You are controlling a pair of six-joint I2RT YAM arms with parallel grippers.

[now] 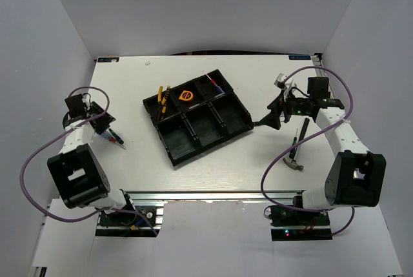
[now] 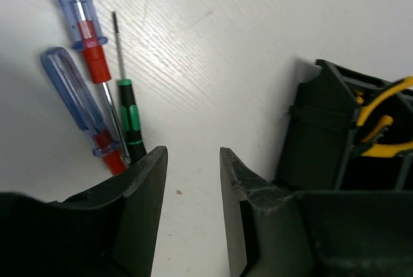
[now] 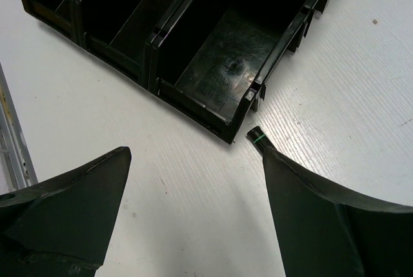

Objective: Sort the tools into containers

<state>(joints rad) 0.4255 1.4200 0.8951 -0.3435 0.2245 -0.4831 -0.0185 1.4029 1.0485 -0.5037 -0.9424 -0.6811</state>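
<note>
On the left of the white tabletop (image 1: pixel 129 83), we see the left arm's fingers (image 2: pixel 145 206) half-open on nothing, the slim green-and-black screwdriver (image 2: pixel 131 119) just outside them, away from the black plastic tray (image 2: pixel 310 128), its shaft pointing straight ahead.

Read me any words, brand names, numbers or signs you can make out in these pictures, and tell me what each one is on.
No text can be read in any view.
tape measure: a dark emblem on its orange face, too small to read.
</note>
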